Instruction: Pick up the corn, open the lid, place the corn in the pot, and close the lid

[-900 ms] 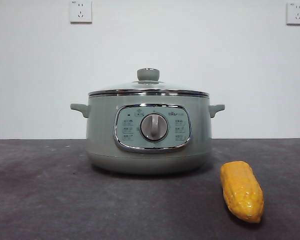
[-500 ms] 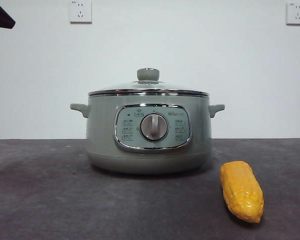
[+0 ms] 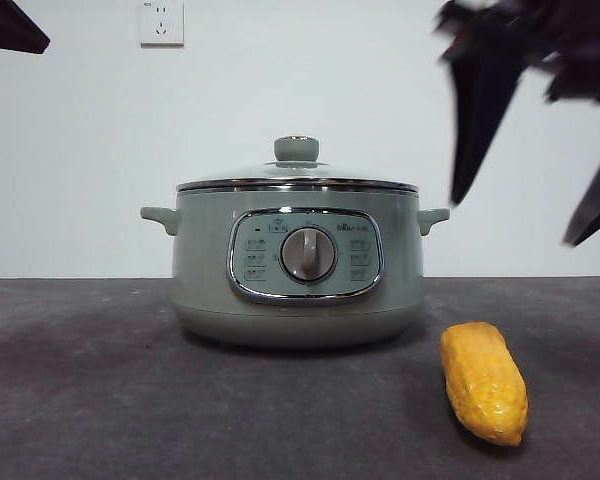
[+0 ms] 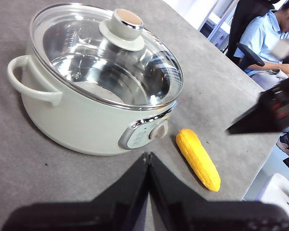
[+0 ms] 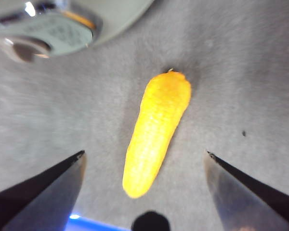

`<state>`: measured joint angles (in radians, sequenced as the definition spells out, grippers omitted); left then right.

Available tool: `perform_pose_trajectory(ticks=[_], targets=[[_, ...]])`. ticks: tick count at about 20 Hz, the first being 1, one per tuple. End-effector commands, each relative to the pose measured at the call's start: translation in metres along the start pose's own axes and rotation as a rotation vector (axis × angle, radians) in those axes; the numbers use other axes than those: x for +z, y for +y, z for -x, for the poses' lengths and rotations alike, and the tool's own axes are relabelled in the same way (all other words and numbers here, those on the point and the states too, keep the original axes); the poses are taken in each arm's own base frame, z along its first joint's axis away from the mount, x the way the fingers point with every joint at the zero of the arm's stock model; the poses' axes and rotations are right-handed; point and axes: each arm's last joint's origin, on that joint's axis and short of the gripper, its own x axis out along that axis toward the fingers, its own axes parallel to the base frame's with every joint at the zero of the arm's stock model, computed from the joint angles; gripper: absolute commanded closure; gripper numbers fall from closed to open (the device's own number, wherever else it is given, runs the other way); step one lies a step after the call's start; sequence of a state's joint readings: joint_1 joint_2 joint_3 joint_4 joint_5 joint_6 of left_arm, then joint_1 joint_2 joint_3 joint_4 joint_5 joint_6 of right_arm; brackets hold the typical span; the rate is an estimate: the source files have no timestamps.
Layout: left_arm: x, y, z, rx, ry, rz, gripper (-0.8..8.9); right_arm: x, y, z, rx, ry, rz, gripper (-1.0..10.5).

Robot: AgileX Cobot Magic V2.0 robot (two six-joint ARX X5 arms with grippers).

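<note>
The corn [image 3: 484, 382] lies on the dark grey table [image 3: 100, 400], in front of the pot [image 3: 297, 265] and toward its right side in the front view, near it but not touching, with its narrow end pointing toward the camera. The pot stands upright in the middle of the table with its control panel and dial [image 3: 307, 254] facing forward, and the lid [image 3: 296, 176] sits closed on its rim, knob [image 3: 296, 149] on top. The right gripper [image 3: 535, 140] hangs in the air high above the corn, blurred, its two jaws spread wide apart and holding nothing; in its wrist view the corn [image 5: 156, 129] lies on the table between the two jaws, well below them. The left gripper [image 4: 149, 161] waits off to the side above the table with its jaws pressed together and empty, showing in the front view only as a black tip at the top left corner
</note>
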<state>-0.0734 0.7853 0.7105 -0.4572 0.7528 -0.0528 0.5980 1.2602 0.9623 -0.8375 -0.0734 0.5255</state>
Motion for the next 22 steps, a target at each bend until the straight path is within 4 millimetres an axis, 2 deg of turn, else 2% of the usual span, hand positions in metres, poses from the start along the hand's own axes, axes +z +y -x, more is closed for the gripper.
perform_pose_trajectory(ticks=[1, 5, 9, 17, 18, 20, 21, 22], targets=[[0.0, -0.001, 0.0, -0.013, 0.001, -0.015, 8.18, 0.003, 0.013, -0.021, -0.072, 0.041, -0.003, 5.4], [0.0, -0.001, 0.0, -0.012, 0.001, -0.016, 8.18, 0.004, 0.02, -0.058, -0.178, 0.124, 0.002, 5.3], [0.0, -0.001, -0.001, -0.012, 0.002, -0.014, 8.18, 0.005, 0.019, -0.084, -0.22, 0.172, 0.003, 5.3], [0.0, 0.006, -0.008, -0.01, 0.033, 0.014, 8.18, 0.006, 0.019, -0.102, -0.223, 0.191, 0.027, 5.5], [0.0, 0.007, -0.01, -0.009, 0.039, 0.019, 8.18, 0.007, 0.019, -0.102, -0.222, 0.189, 0.027, 6.2], [0.003, 0.01, -0.013, -0.007, 0.048, 0.028, 8.18, 0.007, 0.019, -0.102, -0.22, 0.19, 0.037, 9.0], [0.006, 0.011, -0.014, -0.006, 0.05, 0.03, 8.19, 0.007, 0.019, -0.102, -0.218, 0.191, 0.054, 9.7], [0.011, 0.012, -0.015, -0.006, 0.051, 0.032, 8.18, 0.007, 0.019, -0.102, -0.217, 0.193, 0.066, 9.6]])
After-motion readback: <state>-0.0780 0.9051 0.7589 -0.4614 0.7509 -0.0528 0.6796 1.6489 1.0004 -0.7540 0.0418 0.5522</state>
